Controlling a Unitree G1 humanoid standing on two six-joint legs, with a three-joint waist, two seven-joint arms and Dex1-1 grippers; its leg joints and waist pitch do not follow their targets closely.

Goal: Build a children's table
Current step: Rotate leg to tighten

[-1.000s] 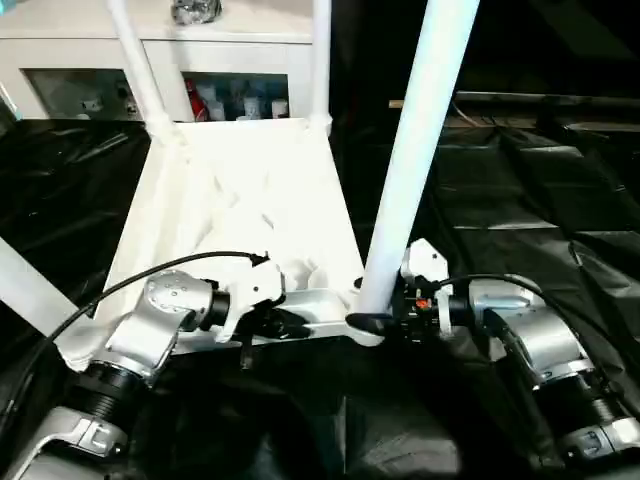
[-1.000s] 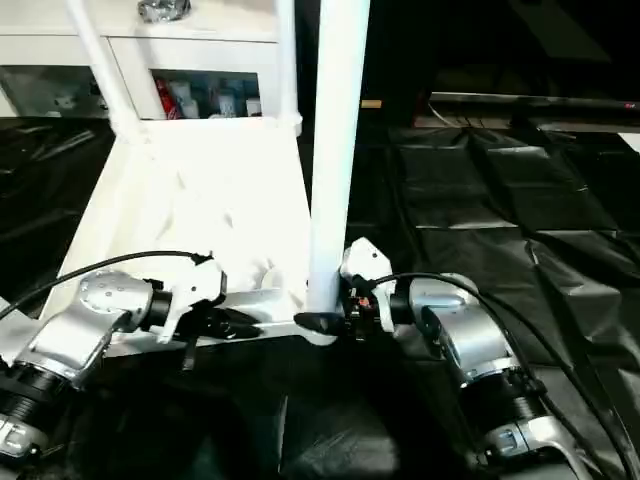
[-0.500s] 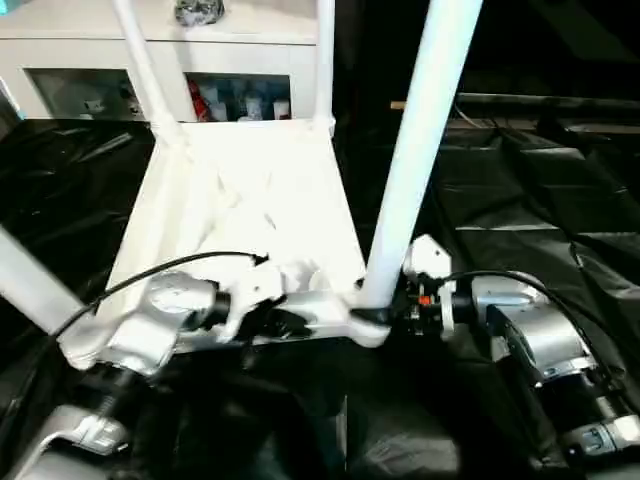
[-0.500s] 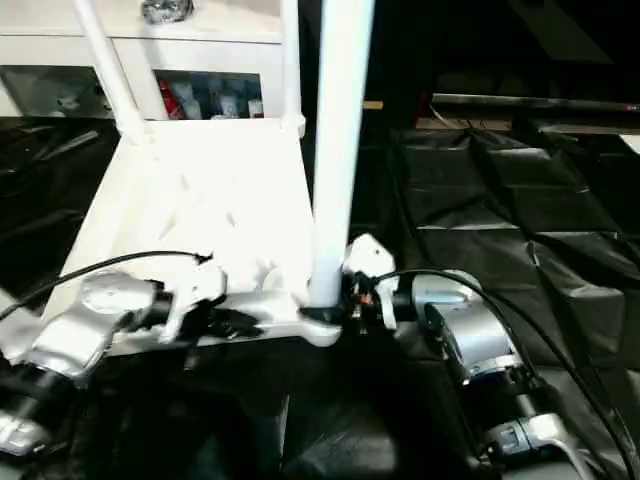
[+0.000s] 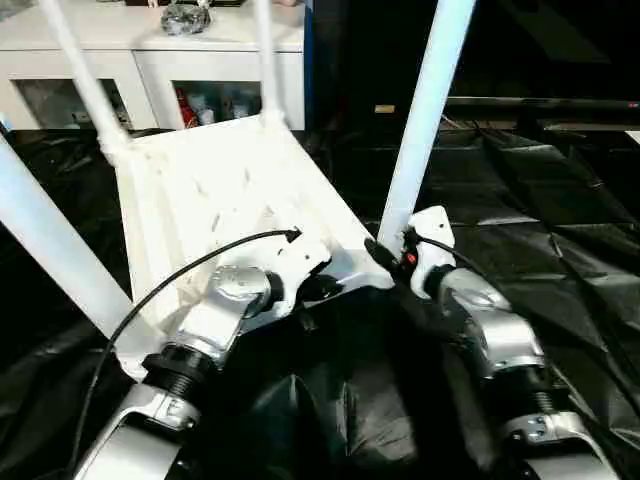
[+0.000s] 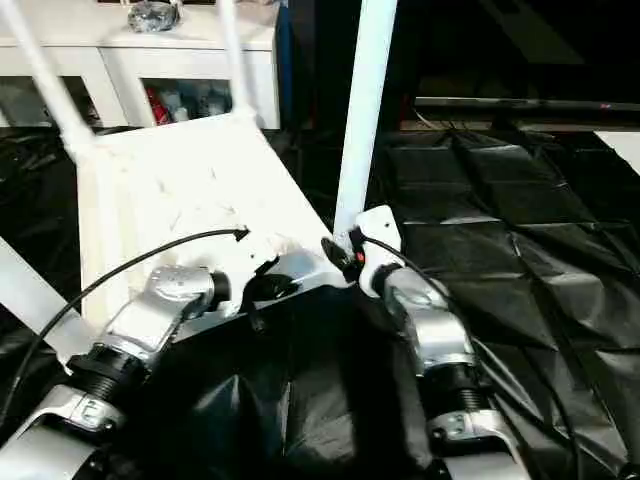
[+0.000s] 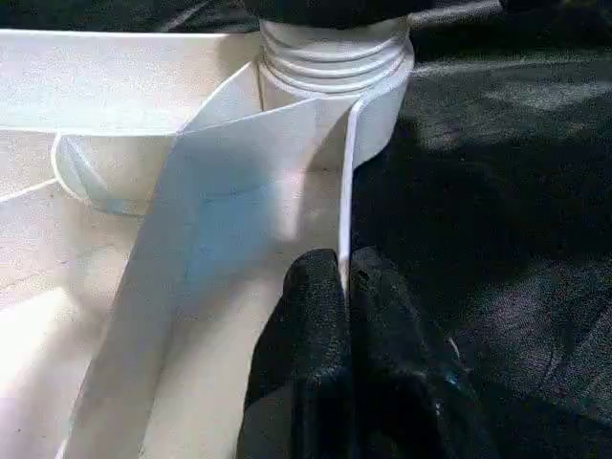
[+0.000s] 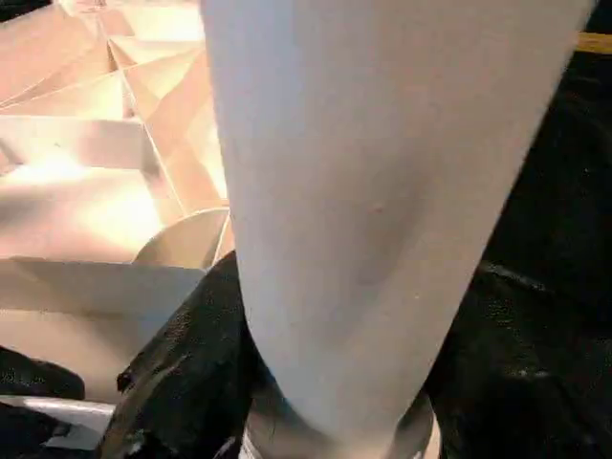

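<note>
The white tabletop (image 5: 220, 190) lies upside down and tilted, ribbed underside up, with a leg in each corner socket. The two far legs (image 5: 85, 80) (image 5: 265, 60) rise toward the cabinet, and the near left leg (image 5: 50, 250) slants out of frame. My left gripper (image 5: 322, 288) is shut on the tabletop's thin near rim (image 7: 349, 172), just short of the corner socket (image 7: 335, 67). My right gripper (image 5: 385, 252) is shut on the base of the near right leg (image 5: 425, 120). That leg (image 8: 373, 191) stands close in the right wrist view with a black finger (image 8: 191, 363) against its side.
A white cabinet (image 5: 160, 50) with glass doors stands behind the table, with a shiny crumpled object (image 5: 185, 15) on top. Black plastic sheeting (image 5: 560, 230) covers the floor all around. A black cable (image 5: 150, 300) loops over my left forearm.
The tabletop has swung round, its near right corner carried farther from me with both grippers. My right fingers have closed around the leg's base. The camera has also shifted.
</note>
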